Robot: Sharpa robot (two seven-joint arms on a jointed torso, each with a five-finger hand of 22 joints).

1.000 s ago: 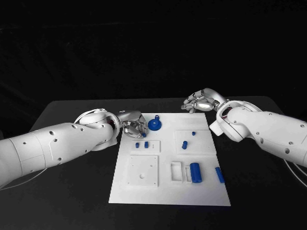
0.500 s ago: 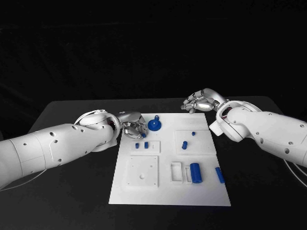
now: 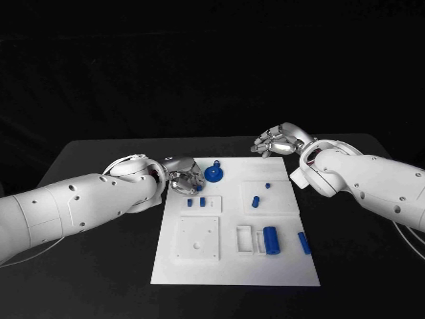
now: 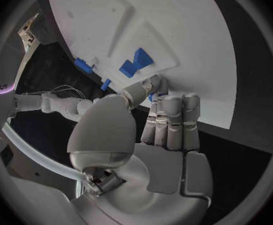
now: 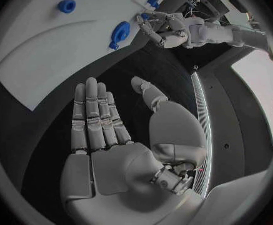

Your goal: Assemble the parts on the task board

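The white task board [image 3: 236, 266] lies mid-table. My left hand [image 3: 184, 178] is at its far left edge, thumb and fingers closed round a small blue peg [image 3: 199, 187]; the left wrist view shows a bit of that blue peg [image 4: 151, 96] between the thumb tip and the fingers. Two short blue pegs [image 3: 196, 201] stand just nearer than the hand. A round blue part with a handle [image 3: 214, 173] lies beside the hand. My right hand [image 3: 275, 141] hovers past the board's far right corner, fingers partly curled and close together, holding nothing; the right wrist view shows its bare palm [image 5: 105, 150].
Other blue pieces sit on the board: a small peg [image 3: 268, 185], a slanted peg [image 3: 255, 201], a thick cylinder [image 3: 270, 239] next to a white block [image 3: 244, 239], and a bar [image 3: 305, 242]. A square white plate [image 3: 198, 236] occupies the near left.
My left hand has crept slightly nearer along the board's left edge, still at the small blue peg. The right hand has stayed put.
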